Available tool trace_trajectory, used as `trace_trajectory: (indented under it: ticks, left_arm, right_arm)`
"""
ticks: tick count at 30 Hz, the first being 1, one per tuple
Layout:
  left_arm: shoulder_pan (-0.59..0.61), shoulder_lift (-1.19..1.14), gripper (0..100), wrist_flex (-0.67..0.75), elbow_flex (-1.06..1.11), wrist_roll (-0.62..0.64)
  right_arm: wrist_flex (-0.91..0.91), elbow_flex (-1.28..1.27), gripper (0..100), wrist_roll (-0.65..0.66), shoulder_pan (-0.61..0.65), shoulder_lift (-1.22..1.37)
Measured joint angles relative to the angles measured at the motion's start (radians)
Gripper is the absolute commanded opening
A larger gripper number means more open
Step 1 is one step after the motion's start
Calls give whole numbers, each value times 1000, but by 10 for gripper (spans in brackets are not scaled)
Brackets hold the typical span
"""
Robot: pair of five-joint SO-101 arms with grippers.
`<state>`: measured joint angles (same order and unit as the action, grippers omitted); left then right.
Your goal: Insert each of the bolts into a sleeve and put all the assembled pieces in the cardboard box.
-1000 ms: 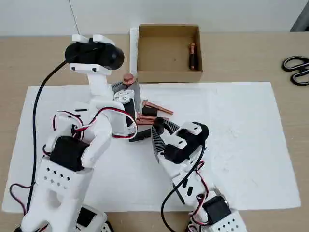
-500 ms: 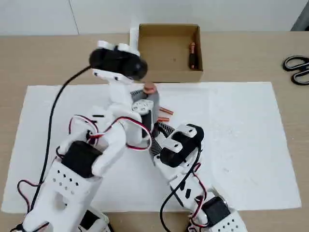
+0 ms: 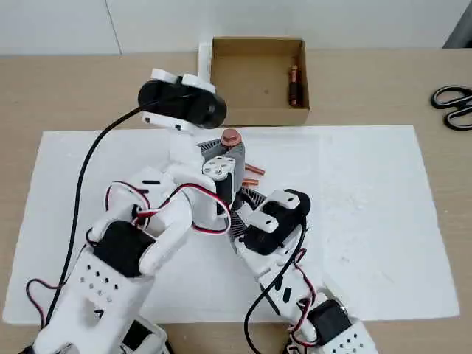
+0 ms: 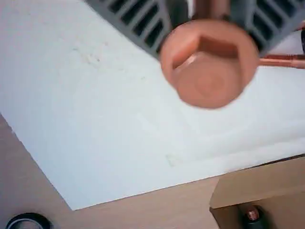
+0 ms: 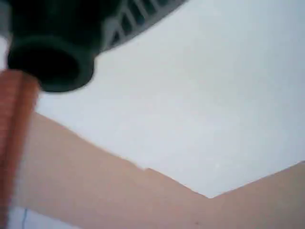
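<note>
High view: the left fingers point(image 3: 212, 150) are clamped on a bolt point(image 3: 231, 137) at frame centre, below the cardboard box point(image 3: 251, 77). Left wrist view: the bolt point(image 4: 207, 67) is seen head-on, upper right. Right wrist view: the right fingers point(image 5: 138, 14) are closed on a black sleeve point(image 5: 50, 52), upper left.

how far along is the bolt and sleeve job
Done: one copper bolt in a black sleeve lies in the cardboard box. In hand: the left gripper holds a copper hex-head bolt, the right gripper a black tubular sleeve, not yet visibly joined. Left: this pair, plus at least two loose copper bolts on the white sheet.
</note>
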<state>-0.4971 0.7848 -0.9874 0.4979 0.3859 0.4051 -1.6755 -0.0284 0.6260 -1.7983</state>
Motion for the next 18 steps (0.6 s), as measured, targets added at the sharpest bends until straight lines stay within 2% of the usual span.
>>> trace_trajectory:
  ticks: [18]
  left_arm:
    - [0, 43, 6, -8, 6, -11]
  right_arm:
    - [-2, 0, 5, 0, 0, 0]
